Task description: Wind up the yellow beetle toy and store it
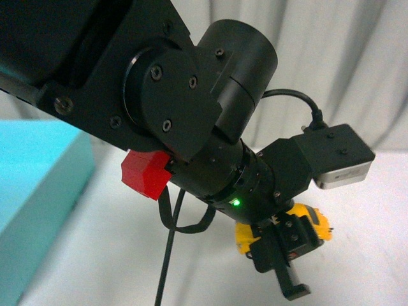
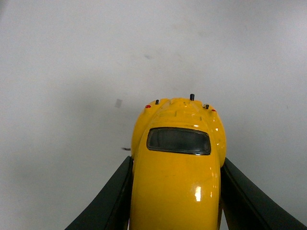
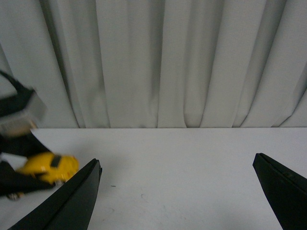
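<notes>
White worktop [image 1: 95, 255] runs back to a pale pleated curtain [image 3: 158, 62], and a teal box [image 1: 32, 191] sits at the near left edge. From the front, the black left arm [image 1: 159, 95] fills most of the frame, carrying a red block [image 1: 145, 173], a lit green light [image 1: 236, 203] and a wrist camera [image 1: 341, 156], with a black cable [image 1: 167, 255] hanging below. Only slivers of the yellow beetle toy [image 1: 245, 236] show past the arm there, at the lower right.

The left wrist view gives what the front view hides. The toy's rounded roof and dark window are seen from above, and the left gripper [image 2: 176, 201] is closed around the body. Its black fingers [image 2: 112, 196] press against both sides. The wheels are out of sight, so I cannot tell whether they touch the worktop.

The right wrist view alone shows the right gripper [image 3: 177, 191]. Its fingers [image 3: 72, 201] are spread wide over bare worktop, and it holds and touches nothing. The toy appears small and blurred at this view's left edge, clamped in the left gripper, well apart from the right one.
</notes>
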{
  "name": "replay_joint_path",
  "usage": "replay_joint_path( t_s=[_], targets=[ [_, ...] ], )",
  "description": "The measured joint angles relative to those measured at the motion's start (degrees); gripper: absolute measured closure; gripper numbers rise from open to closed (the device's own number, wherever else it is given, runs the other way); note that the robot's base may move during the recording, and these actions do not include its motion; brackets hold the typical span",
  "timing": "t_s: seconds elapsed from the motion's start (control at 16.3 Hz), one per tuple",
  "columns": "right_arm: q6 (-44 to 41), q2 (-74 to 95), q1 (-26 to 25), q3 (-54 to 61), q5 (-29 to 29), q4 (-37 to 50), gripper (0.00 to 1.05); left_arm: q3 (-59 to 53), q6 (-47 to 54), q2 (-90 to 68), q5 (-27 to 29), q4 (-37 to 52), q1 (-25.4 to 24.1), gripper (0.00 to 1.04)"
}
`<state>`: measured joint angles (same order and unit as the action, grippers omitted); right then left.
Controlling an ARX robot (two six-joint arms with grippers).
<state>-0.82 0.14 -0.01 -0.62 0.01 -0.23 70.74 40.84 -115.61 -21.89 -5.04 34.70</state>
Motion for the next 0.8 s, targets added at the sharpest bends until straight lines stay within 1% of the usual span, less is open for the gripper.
replay_joint_path(
  t_s=[0.12,0.24,0.37,0.55,0.61,0.67,0.8],
  targets=[
    [0.0,0.0,0.0,0.0,0.0,0.02,0.07,0.02,-4.74,7.17,-0.28,-0.94,-4.76,0.6],
    [0.0,0.0,0.0,0.0,0.0,0.02,0.07,1.68,-9.55,12.2,1.57,-2.54,-13.84,0.6],
    [0.0,0.0,0.0,0.0,0.0,0.02,0.07,3.52,-12.44,13.4,6.12,-4.13,-23.58,0.6],
    [0.0,0.0,0.0,0.0,0.0,0.02,0.07,3.91,-12.81,12.79,17.79,-4.83,-37.77,0.6],
    [0.0,0.0,0.0,0.0,0.0,0.02,0.07,3.34,-12.83,12.13,19.47,-4.44,-41.27,0.6],
    [0.0,0.0,0.0,0.0,0.0,0.02,0.07,2.69,-13.25,11.23,21.46,-4.11,-43.74,0.6],
    [0.0,0.0,0.0,0.0,0.0,0.02,0.07,0.83,-14.32,8.44,22.91,-2.91,-46.16,0.6]
  ],
)
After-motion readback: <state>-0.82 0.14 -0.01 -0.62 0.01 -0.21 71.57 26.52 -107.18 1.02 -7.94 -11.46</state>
